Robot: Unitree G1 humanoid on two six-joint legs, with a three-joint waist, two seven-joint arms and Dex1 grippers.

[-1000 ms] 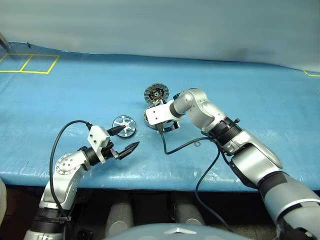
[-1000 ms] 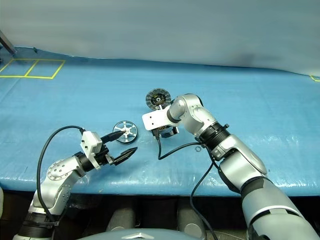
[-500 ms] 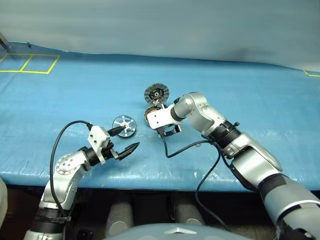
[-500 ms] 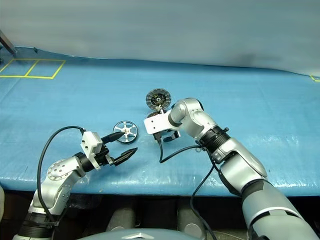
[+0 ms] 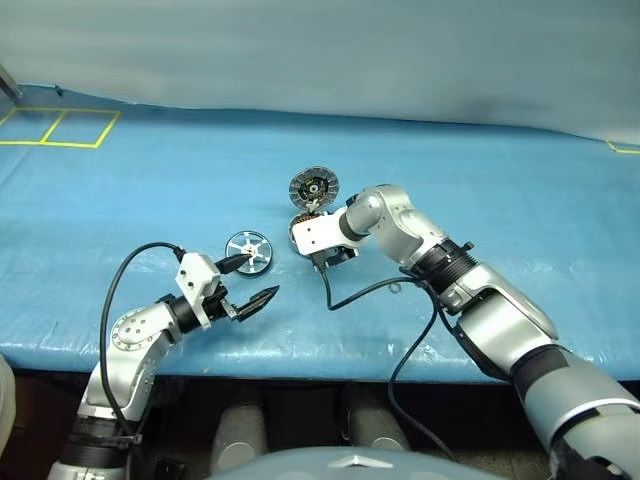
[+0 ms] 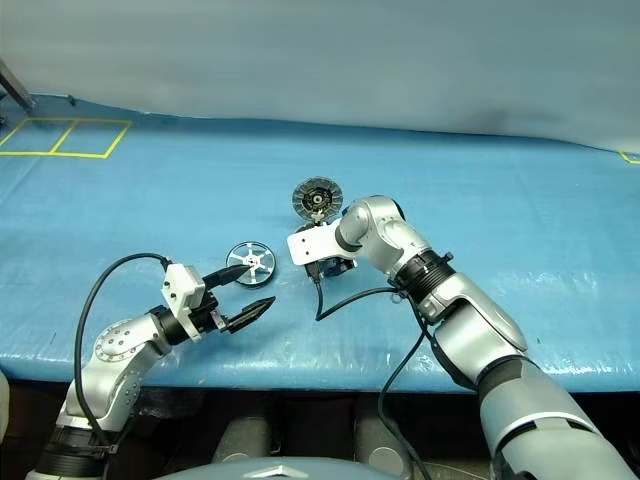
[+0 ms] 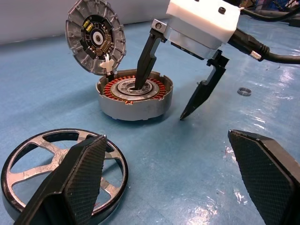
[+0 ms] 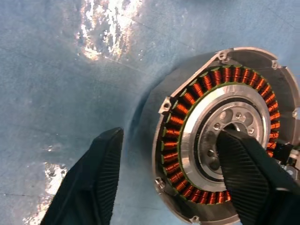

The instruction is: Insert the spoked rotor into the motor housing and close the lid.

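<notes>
- Since a second ago, we see the right gripper (image 7: 159, 101) has sunk a little onto the motor housing (image 7: 134, 96), and its jaws have narrowed from wide; they now straddle the housing wall, one finger (image 7: 146, 61) down in the hub, the other (image 7: 205, 91) outside the can, not touching it.
- The left gripper (image 5: 252, 279) has not moved; its jaws stand wide and empty.
- The spoked rotor (image 5: 248, 251) lies flat on the blue table (image 5: 150, 190), at about nine o'clock of the housing and well apart from it; the left gripper's upper fingertip reaches over its near rim.
- The lid (image 5: 314, 187) stands upright, hinged at the housing's twelve o'clock edge.
- We see open blue surface all round; a small ring (image 7: 243, 91) lies near the housing.
- The right arm reaches in from four o'clock, gripper tipped steeply down; the left gripper lies nearly level.
</notes>
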